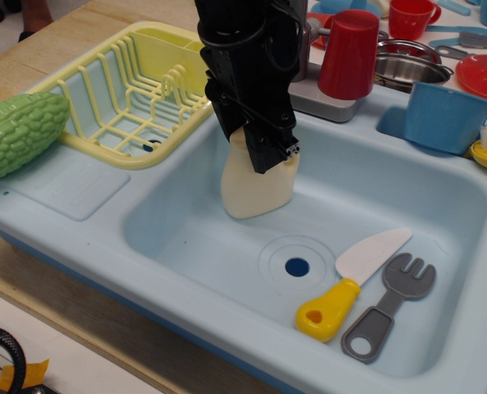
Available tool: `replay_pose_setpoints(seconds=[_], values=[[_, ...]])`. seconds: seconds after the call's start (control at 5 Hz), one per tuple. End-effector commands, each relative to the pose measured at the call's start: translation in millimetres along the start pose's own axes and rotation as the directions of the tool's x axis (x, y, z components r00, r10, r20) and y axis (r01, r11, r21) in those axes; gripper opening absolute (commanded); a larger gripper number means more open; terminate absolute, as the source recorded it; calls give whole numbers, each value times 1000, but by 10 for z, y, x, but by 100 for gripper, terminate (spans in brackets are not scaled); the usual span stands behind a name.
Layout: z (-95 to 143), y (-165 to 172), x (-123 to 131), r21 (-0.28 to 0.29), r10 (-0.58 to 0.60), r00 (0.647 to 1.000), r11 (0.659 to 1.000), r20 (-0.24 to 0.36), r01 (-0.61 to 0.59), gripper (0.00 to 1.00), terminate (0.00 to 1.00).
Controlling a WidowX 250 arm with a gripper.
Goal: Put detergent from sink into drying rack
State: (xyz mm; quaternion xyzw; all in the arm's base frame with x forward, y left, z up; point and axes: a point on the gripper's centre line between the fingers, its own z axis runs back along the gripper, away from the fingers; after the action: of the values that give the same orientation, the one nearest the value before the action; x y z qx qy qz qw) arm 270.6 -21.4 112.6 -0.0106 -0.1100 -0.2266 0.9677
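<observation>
the detergent (255, 187) sits tilted in the sink (186, 246), under the gripper (268, 152). the drying rack (132, 90) lies to its left; a knife (350, 283) and fork (387, 308) lie front right.

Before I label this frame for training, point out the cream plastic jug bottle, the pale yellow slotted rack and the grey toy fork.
cream plastic jug bottle (255, 190), only view, lower body
pale yellow slotted rack (136, 90), only view, grid bars
grey toy fork (388, 305), only view, handle

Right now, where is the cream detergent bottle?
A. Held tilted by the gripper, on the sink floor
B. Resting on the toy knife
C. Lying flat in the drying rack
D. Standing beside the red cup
A: the gripper clamps the top of the detergent bottle, which rests tilted inside the sink, not in the drying rack.
</observation>
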Motion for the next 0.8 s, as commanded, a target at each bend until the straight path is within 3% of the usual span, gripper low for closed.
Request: replay_pose_setpoints(seconds=[0.0,0.2,0.4,0.6], values=[[456,13,146,54,14,1000,998,-1,-14,0,0],[727,76,163,108,48,999,993,-22,-45,0,0],[895,239,95,117,92,995,989,-35,-87,0,0],[940,447,19,160,95,995,983,-23,-90,0,0]])
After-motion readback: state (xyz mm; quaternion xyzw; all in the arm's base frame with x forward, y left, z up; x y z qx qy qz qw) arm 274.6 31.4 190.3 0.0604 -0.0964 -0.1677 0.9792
